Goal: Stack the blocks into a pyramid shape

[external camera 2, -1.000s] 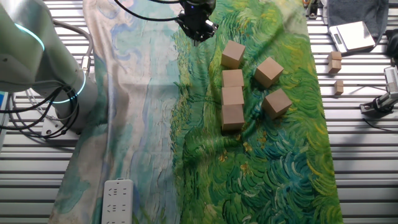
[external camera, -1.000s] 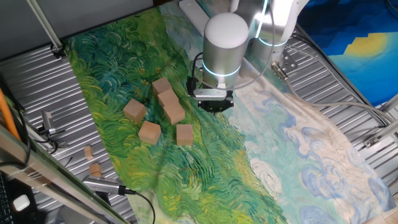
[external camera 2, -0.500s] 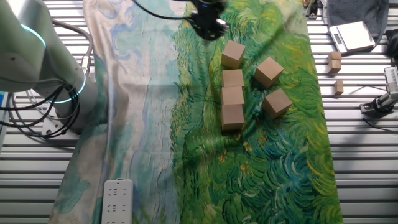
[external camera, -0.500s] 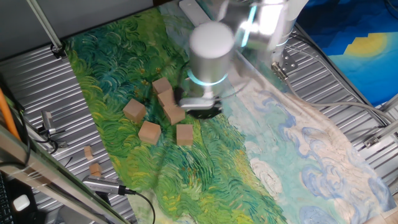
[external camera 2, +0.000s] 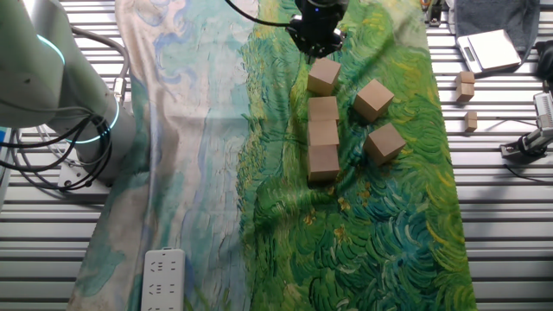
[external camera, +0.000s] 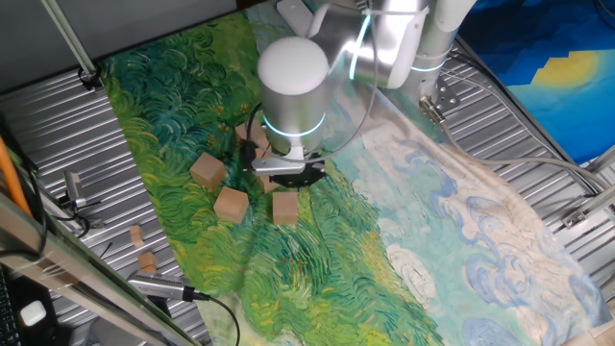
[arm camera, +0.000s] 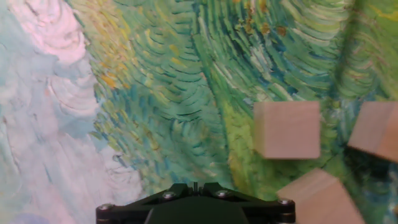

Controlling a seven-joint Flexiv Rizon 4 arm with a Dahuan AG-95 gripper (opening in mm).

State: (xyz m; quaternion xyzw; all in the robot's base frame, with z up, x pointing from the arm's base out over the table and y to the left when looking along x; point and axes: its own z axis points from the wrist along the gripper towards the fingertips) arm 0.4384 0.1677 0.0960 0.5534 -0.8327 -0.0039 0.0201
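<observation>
With its jaws closed, the gripper (external camera 2: 316,38) hangs just at 12 o'clock of a loose block (external camera 2: 324,75); an off-centre descent could knock it into the row (external camera 2: 323,138).

Painted cloth (external camera 2: 216,173) over ribbed metal bench (external camera 2: 501,242); white power strip (external camera 2: 162,275) on cloth; small tan bits (external camera 2: 467,85) on bench.

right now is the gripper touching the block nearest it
Apart. The other fixed view shows the gripper above the lone block, with green cloth visible between them.
</observation>
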